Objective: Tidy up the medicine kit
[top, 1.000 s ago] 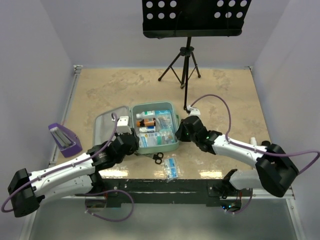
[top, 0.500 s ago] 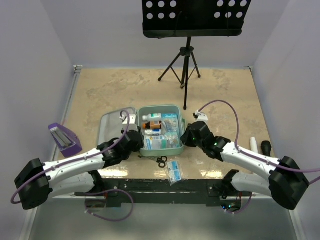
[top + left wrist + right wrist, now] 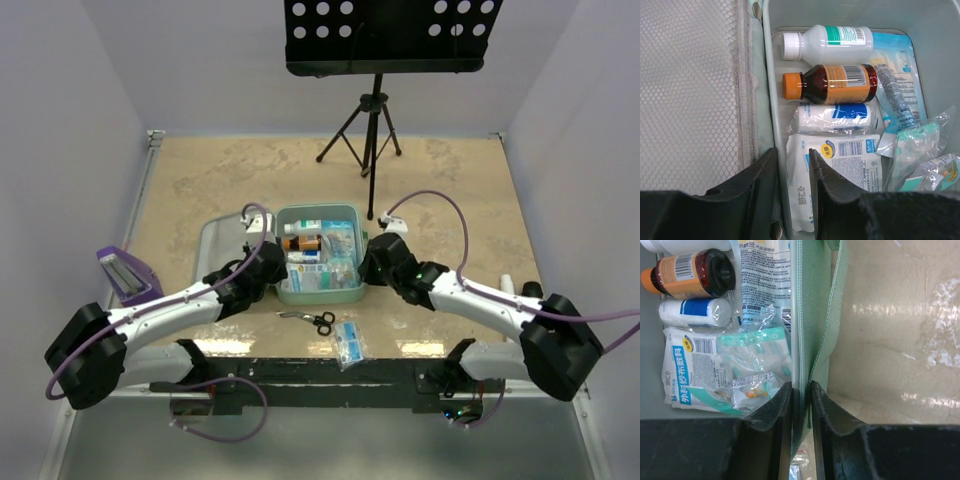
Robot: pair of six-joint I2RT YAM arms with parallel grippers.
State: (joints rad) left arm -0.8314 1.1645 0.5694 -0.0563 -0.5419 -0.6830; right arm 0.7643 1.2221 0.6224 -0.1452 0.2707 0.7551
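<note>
The medicine kit (image 3: 318, 297), a mint-green case, lies open mid-table with its mesh-lined lid (image 3: 215, 245) folded out to the left. Inside are a white bottle (image 3: 827, 40), a brown bottle with an orange cap (image 3: 832, 84), a gauze roll (image 3: 835, 117) and sealed packets. My left gripper (image 3: 272, 262) straddles the kit's left wall (image 3: 769, 90) beside the hinge, jaws still part open (image 3: 792, 175). My right gripper (image 3: 366, 262) pinches the right wall (image 3: 812, 315), one finger inside and one outside (image 3: 801, 400).
Black scissors (image 3: 312, 319) and a clear packet (image 3: 347, 342) lie in front of the kit near the table edge. A purple holder (image 3: 127, 275) stands at the left edge. A music stand's tripod (image 3: 372, 130) is behind. A small white bottle (image 3: 507, 286) lies far right.
The kit has shifted slightly right, held by my right gripper. The scissors, earlier right at its front wall, now lie apart from it.
</note>
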